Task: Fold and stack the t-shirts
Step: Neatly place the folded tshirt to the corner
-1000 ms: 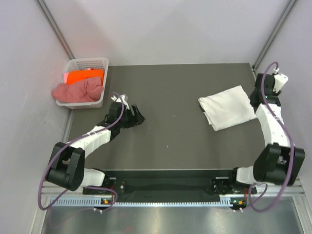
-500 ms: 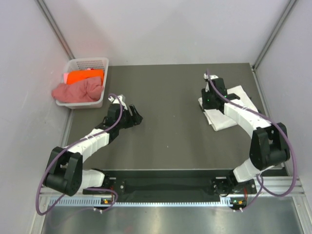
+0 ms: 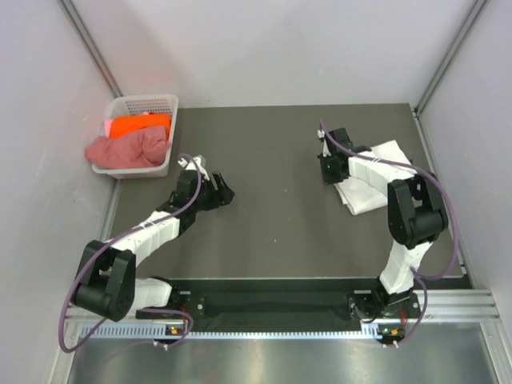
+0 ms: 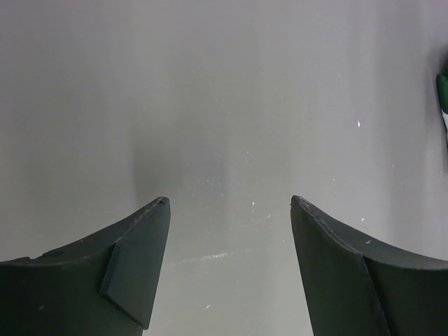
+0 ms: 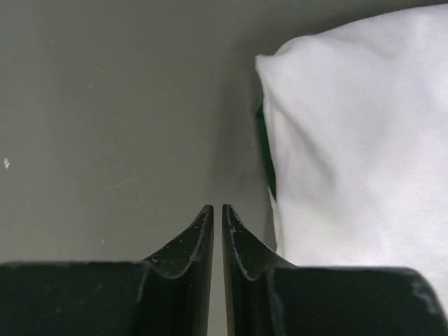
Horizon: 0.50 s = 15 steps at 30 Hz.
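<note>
Left jaws: apart and empty, over bare tabletop (image 3: 272, 208), well away from every shirt.
Right jaws: pressed together on nothing, tips just beside the left edge of the white shirt (image 3: 362, 197).
Handling: light, limp, soft cloth; it likely sags and unfolds if lifted by one layer, so pinch through all layers at a corner.
White shirt: folded rectangle on the tabletop's right side, dark green sliver at the fold.
Others: orange shirt (image 3: 138, 126) and pink shirt (image 3: 128, 149), crumpled in the basket (image 3: 152, 101).
</note>
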### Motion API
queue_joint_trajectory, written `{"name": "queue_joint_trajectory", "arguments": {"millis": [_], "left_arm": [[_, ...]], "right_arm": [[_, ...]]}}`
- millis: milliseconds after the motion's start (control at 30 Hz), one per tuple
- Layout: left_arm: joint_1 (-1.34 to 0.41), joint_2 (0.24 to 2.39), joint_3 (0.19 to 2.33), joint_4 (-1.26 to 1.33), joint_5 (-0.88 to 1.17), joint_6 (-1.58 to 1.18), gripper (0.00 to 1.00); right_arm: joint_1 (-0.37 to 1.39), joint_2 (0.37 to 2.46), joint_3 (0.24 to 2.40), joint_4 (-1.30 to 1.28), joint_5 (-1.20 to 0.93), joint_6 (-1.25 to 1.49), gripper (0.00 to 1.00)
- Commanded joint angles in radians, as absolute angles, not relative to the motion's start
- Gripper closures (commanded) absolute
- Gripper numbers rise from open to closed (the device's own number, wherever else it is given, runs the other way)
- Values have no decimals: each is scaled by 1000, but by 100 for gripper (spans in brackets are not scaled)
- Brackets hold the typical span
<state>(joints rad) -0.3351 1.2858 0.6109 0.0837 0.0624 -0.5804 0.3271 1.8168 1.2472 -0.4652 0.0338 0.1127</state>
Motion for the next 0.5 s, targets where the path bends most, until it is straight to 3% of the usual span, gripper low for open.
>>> {"name": "queue_joint_trajectory", "arguments": {"millis": [0, 267, 467], "left_arm": [[-339, 1292, 620, 127, 57, -580, 26], [-337, 1321, 634, 123, 66, -581, 26], [-339, 1325, 632, 120, 66, -581, 26]], "right_arm": [[325, 1874, 1342, -508, 136, 149, 91], [244, 1977, 1436, -554, 147, 178, 95], [132, 2124, 1643, -647, 138, 219, 96]]}}
